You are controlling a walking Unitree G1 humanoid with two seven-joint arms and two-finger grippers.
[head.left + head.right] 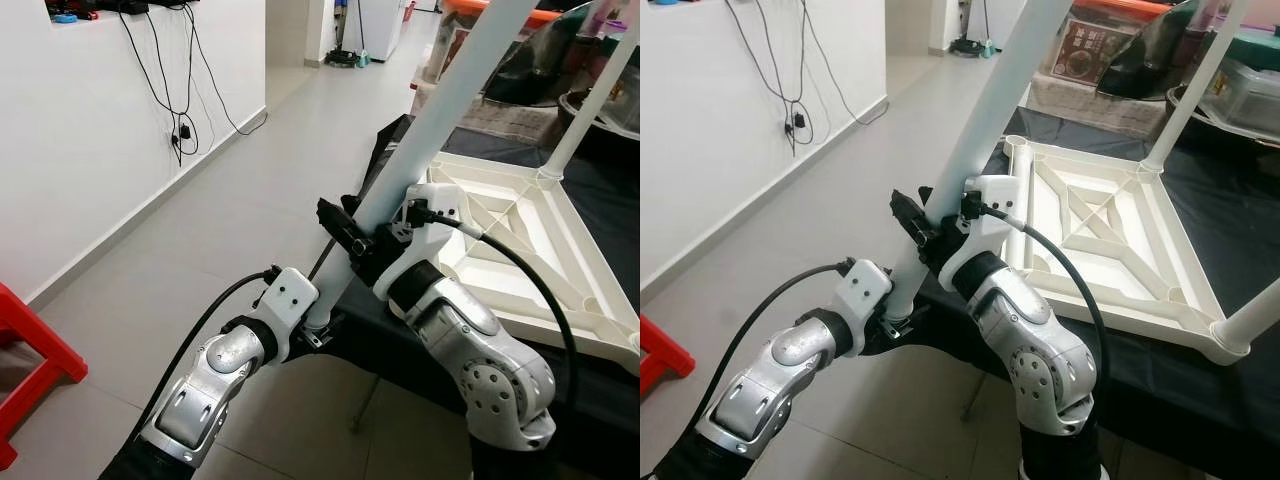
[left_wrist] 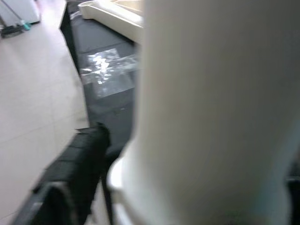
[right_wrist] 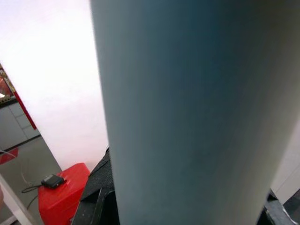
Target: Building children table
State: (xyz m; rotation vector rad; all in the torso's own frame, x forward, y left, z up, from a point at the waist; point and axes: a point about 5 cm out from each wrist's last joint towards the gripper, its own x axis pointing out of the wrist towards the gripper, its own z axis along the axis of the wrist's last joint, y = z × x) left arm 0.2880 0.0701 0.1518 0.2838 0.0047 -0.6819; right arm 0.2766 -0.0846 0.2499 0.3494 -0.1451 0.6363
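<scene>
White table leg is clenched by both left pincer and right pincer.

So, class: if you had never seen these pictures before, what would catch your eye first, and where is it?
First, the long white table leg, slanting up through the middle of the head views, with the left gripper at its lower end and the right gripper clamped higher up. Next, the white tabletop lying upside down on a black cloth to the right, two legs already standing in its corners. A red stool sits at far left.
</scene>
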